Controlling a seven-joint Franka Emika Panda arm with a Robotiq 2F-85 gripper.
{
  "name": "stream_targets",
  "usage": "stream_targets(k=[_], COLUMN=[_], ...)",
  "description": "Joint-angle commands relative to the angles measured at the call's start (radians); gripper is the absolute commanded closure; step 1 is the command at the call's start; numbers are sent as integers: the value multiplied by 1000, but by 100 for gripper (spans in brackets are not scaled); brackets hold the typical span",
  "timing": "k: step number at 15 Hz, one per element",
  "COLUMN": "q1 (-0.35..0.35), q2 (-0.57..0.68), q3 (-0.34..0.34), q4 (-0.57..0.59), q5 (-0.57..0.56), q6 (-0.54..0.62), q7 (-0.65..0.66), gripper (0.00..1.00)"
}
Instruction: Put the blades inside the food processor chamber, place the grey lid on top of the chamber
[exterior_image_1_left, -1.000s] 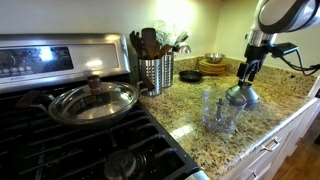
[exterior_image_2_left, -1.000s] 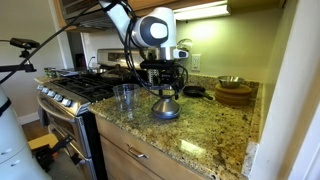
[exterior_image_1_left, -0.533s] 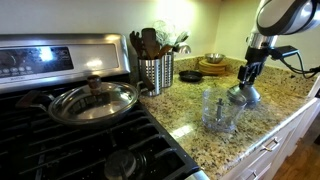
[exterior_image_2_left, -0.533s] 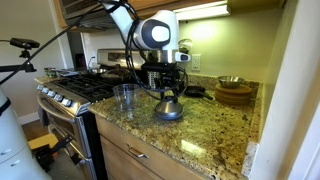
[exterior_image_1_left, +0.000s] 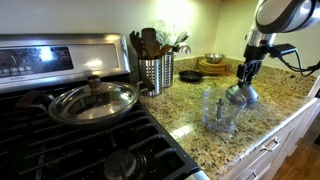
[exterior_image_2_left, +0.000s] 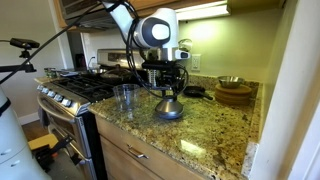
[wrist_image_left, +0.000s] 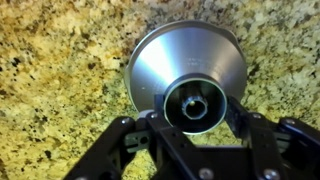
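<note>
The grey lid (exterior_image_1_left: 241, 96) (exterior_image_2_left: 168, 108) stands on the granite counter, knob up; in the wrist view (wrist_image_left: 165, 55) it fills the middle. My gripper (exterior_image_1_left: 243, 78) (exterior_image_2_left: 166, 84) (wrist_image_left: 195, 112) is right above it, with a finger pressed on each side of the knob. The food processor chamber (exterior_image_1_left: 220, 112) (exterior_image_2_left: 125, 97), a clear cup, stands on the counter a little way from the lid. A slim dark piece, the blades (exterior_image_1_left: 220, 105), shows faintly inside it.
A perforated steel utensil holder (exterior_image_1_left: 155, 72) stands at the back. A pan with a glass lid (exterior_image_1_left: 93, 100) sits on the stove (exterior_image_1_left: 60, 145). Flat wooden dishes (exterior_image_1_left: 212, 65) (exterior_image_2_left: 235, 92) and a small black pan (exterior_image_1_left: 190, 75) are behind. The counter edge is near the cup.
My gripper has shifted only slightly at the lid's knob. The lid stays on the counter and the cup has not moved.
</note>
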Motion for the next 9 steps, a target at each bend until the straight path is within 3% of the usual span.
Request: stream_targets(k=[1, 9], q1=[3, 34], q2=[-43, -188], q3=[14, 43], q4=[-11, -5], q5=[23, -2], q6=[-79, -270], q7=[-30, -65], gripper=[65, 65])
